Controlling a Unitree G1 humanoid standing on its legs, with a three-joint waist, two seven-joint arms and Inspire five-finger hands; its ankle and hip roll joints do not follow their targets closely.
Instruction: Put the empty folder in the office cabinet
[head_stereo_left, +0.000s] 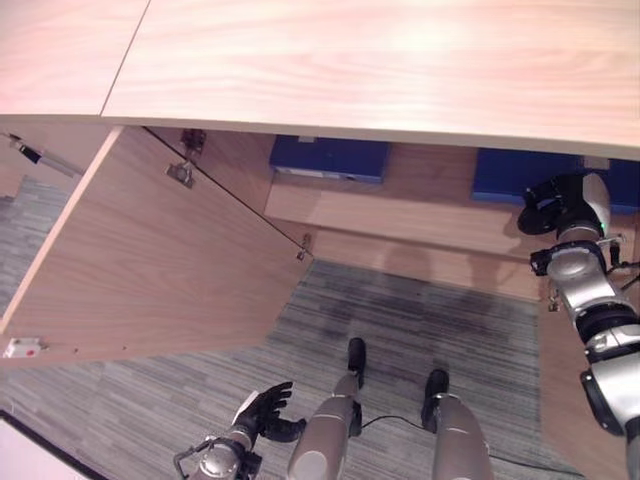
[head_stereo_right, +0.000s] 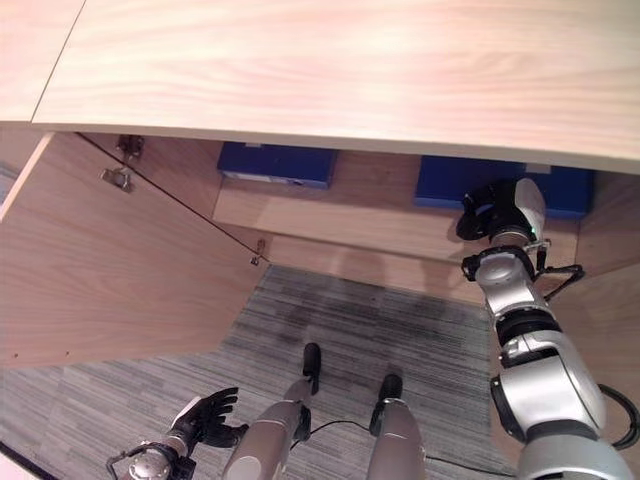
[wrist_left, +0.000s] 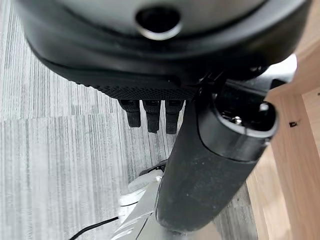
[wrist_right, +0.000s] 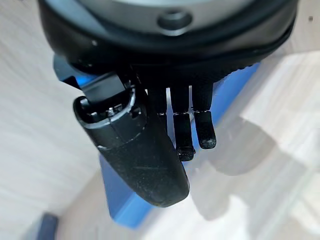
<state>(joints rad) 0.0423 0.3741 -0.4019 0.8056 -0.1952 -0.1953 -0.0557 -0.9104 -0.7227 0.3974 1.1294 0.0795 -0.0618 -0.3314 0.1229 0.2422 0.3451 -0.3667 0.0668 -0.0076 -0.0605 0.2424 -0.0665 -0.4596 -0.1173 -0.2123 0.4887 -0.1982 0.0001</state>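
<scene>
Folder (head_stereo_right: 500, 180) looks shelved in the cabinet (head_stereo_left: 420, 215), so the right hand (head_stereo_right: 490, 212) sits beside it, fingers (wrist_right: 200, 127) curled and empty. Left hand (head_stereo_left: 265, 410) hangs low, fingers relaxed, holding nothing.

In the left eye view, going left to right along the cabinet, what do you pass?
Open cabinet door → door hinge → first blue folder on the shelf → second blue folder → right hand, reaching at that folder.
</scene>
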